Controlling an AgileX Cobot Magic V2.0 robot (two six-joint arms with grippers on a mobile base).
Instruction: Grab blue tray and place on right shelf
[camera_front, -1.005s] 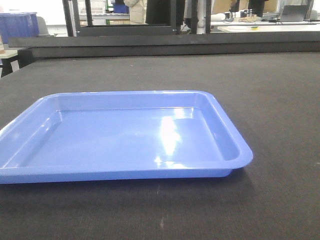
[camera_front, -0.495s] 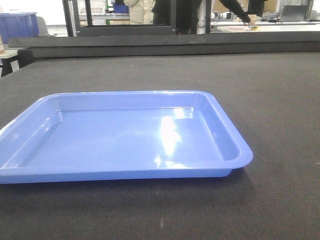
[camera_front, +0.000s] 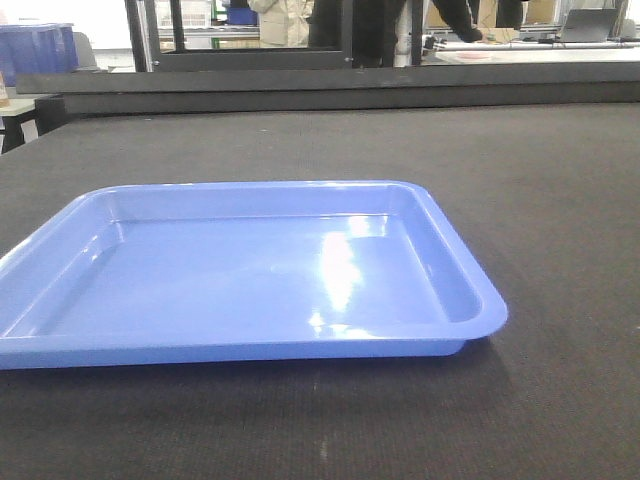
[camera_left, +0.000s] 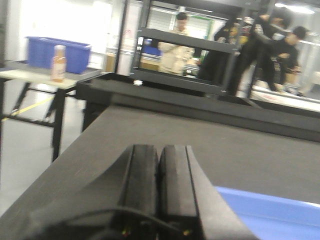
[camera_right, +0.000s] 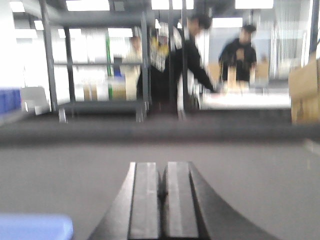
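Nothing done yet: my left fingers (camera_left: 145, 185) and right fingers (camera_right: 145, 200), closed and empty, flank the ungrasped tray (camera_front: 240, 275) on the surface (camera_front: 540, 200).

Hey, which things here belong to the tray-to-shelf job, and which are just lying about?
For the job: blue tray; left gripper and right gripper, both shut and empty. The right shelf is not in view.
Just lying about: deep blue bin; orange bottle; dark rack.
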